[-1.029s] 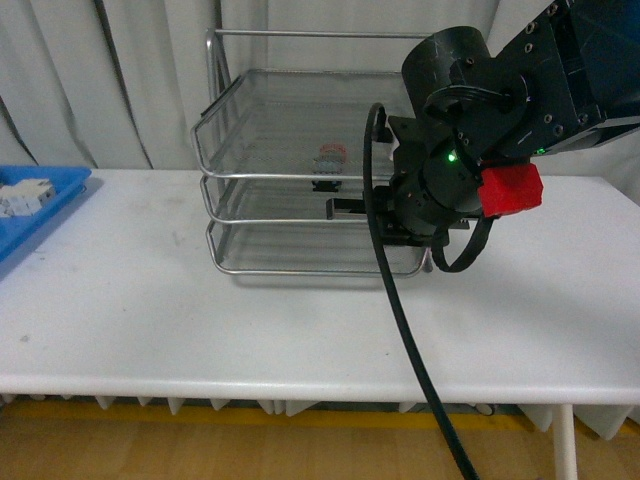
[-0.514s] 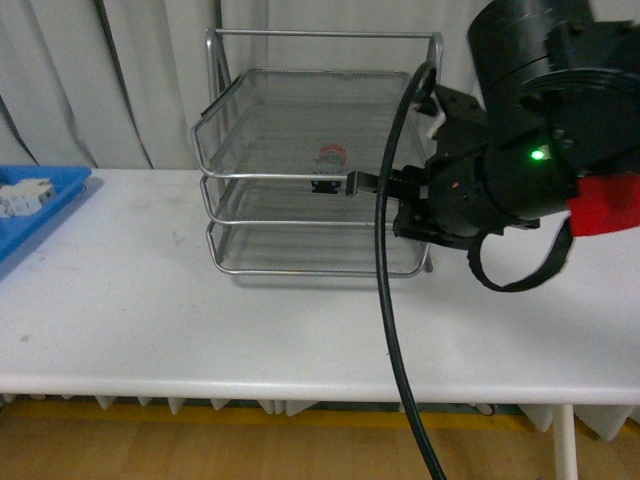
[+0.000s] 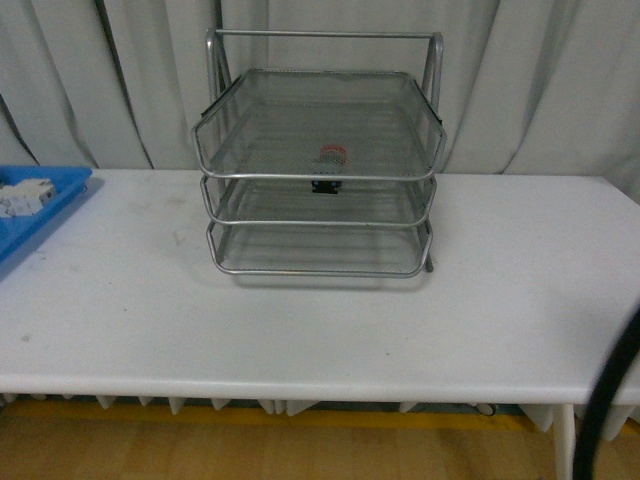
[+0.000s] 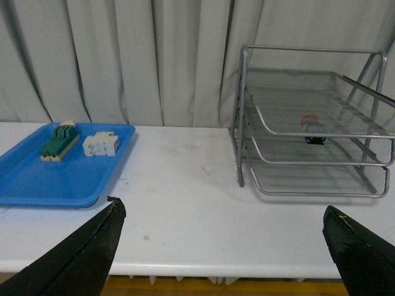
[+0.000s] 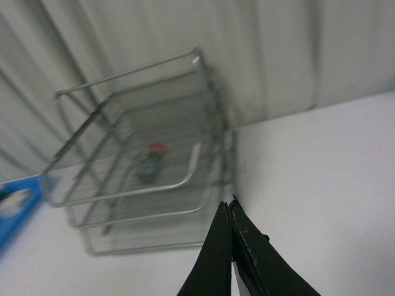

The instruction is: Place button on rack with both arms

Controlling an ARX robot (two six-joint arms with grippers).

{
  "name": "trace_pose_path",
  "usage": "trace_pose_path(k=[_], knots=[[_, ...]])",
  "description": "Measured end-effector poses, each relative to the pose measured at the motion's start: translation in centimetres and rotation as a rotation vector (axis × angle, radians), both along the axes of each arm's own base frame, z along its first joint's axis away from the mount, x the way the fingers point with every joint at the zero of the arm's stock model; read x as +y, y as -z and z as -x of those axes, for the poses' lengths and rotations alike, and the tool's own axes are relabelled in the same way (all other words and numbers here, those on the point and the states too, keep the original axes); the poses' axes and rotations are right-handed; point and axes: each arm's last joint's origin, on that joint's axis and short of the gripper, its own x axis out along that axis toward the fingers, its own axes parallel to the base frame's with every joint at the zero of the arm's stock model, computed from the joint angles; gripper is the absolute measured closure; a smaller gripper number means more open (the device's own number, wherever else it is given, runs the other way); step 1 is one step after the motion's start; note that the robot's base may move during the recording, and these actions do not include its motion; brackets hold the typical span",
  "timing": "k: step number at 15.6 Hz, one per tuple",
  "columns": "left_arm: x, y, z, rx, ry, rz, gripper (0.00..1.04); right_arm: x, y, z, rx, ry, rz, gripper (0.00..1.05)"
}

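Currently we list: one button (image 3: pixel 331 160), red cap up, resting on the mesh of the middle tray of the rack (image 3: pixel 318 178), toward its front edge, where the task wants it; placement looks done. One white surface (image 3: pixel 300 320) carrying the rack. One blue tray (image 4: pixel 55 176) well apart to the side, holding a green-and-cream switch block (image 4: pixel 58 142) and a white component (image 4: pixel 101 143), both spare. Our left gripper (image 4: pixel 225 243) stands spread wide, empty; our right gripper (image 5: pixel 229 246) is pinched closed on nothing, clear of the rack.
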Motion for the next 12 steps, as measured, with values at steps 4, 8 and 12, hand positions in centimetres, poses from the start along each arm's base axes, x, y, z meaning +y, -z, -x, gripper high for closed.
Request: trace_pose_path(k=[4,8,12], knots=[[0.0,0.0,0.0,0.000,0.000,0.000,0.07,-5.5,1.9,8.1,0.001,0.110,0.257,1.03],[0.0,0.0,0.0,0.000,0.000,0.000,0.07,-5.8,1.1,10.8,-0.115,0.116,0.285,1.03],[0.0,0.0,0.0,0.000,0.000,0.000,0.07,-5.8,2.2,11.7,-0.107,0.115,0.288,1.03]])
